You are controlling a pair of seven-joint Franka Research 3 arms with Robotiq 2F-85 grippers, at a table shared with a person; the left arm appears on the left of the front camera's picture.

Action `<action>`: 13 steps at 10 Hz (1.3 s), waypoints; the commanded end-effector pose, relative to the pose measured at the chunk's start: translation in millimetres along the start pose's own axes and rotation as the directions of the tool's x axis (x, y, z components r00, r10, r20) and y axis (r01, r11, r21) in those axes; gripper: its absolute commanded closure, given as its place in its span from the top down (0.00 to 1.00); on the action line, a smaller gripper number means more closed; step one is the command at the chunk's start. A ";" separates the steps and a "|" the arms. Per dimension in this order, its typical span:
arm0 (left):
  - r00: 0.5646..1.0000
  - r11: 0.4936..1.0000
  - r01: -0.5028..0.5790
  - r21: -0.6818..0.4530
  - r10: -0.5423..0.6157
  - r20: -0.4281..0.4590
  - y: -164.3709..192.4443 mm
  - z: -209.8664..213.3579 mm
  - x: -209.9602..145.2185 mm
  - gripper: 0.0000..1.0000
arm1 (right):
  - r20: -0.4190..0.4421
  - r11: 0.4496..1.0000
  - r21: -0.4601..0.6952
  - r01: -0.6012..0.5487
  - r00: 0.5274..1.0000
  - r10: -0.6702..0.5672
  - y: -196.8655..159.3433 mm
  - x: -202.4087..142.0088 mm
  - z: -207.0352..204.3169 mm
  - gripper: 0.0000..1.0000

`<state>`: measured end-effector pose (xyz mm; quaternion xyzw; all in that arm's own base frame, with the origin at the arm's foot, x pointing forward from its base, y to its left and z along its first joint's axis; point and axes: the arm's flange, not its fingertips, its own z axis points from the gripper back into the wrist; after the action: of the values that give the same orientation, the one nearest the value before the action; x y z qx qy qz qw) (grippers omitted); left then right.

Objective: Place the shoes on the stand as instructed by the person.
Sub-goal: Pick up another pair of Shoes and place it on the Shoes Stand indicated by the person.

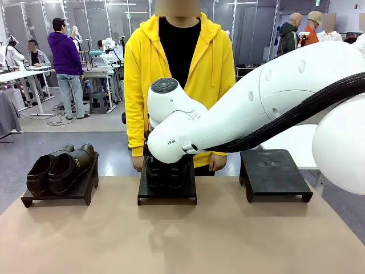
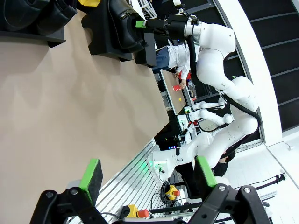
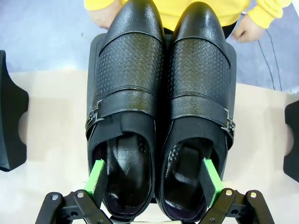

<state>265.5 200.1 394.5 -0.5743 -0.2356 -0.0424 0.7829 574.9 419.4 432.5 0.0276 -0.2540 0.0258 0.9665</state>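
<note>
A strapped, perforated pair of black shoes (image 3: 161, 93) stands on the middle stand (image 3: 93, 56), toes toward the person (image 1: 179, 63). My right gripper (image 3: 154, 179) is open at the heels, one green-padded finger down inside each shoe's opening. In the front view my right arm (image 1: 228, 114) hides that pair. A second dark glossy pair (image 1: 60, 168) rests on the left stand (image 1: 57, 197). My left gripper (image 2: 148, 170) hangs open over the table's near side with nothing between its fingers.
The right stand (image 1: 274, 174) carries nothing. The person's hands (image 3: 105, 16) hang close to the middle stand's far edge. Bare tan tabletop (image 1: 182, 240) lies in front of the stands. Other people and tables are farther back.
</note>
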 end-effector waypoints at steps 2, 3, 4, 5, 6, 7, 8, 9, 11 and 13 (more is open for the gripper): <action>1.000 1.000 0.013 -0.016 -0.013 0.006 -1.9 -0.5 -1.4 1.00 | 0.001 1.000 -0.001 0.002 1.000 -0.002 -0.2 0.7 0.1 1.00; 1.000 1.000 0.013 -0.016 -0.013 0.006 -1.9 -0.5 -1.4 1.00 | 0.000 1.000 0.000 0.000 1.000 0.000 0.0 0.0 0.0 0.99; 1.000 1.000 0.013 -0.016 -0.013 0.006 -1.9 -0.5 -1.4 1.00 | -0.013 1.000 0.023 0.021 1.000 -0.021 -11.4 1.7 19.0 1.00; 1.000 1.000 0.013 -0.016 -0.013 0.006 -1.9 -0.5 -1.4 1.00 | -0.019 0.997 0.063 0.054 0.998 -0.053 -30.9 1.6 51.6 1.00; 1.000 1.000 0.013 -0.016 -0.013 0.006 -1.9 -0.5 -1.4 1.00 | -0.055 0.988 0.127 0.083 0.996 -0.076 -48.8 -1.2 77.1 1.00; 1.000 1.000 0.013 -0.016 -0.013 0.006 -1.9 -0.5 -1.4 1.00 | -0.104 0.972 0.200 0.120 0.989 -0.101 -71.4 -4.3 96.7 1.00; 1.000 1.000 0.013 -0.016 -0.013 0.006 -1.9 -0.5 -1.4 1.00 | -0.183 0.939 0.305 0.157 0.978 -0.104 -99.1 -9.6 113.6 1.00; 1.000 1.000 0.013 -0.016 -0.013 0.006 -1.9 -0.5 -1.4 1.00 | -0.232 0.901 0.391 0.189 0.967 -0.102 -129.4 -18.8 126.3 1.00; 1.000 1.000 0.013 -0.016 -0.013 0.006 -1.9 -0.5 -1.4 1.00 | -0.314 0.794 0.536 0.286 0.941 -0.128 -198.1 -38.2 141.4 1.00; 1.000 1.000 0.013 -0.016 -0.013 0.006 -1.9 -0.5 -1.4 1.00 | -0.357 0.734 0.551 0.396 0.907 -0.221 -267.5 -65.3 149.1 1.00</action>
<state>265.4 199.9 394.3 -0.5746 -0.2352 -0.0423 0.7827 482.9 196.4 538.2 0.3701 -0.1131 -0.0299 0.9216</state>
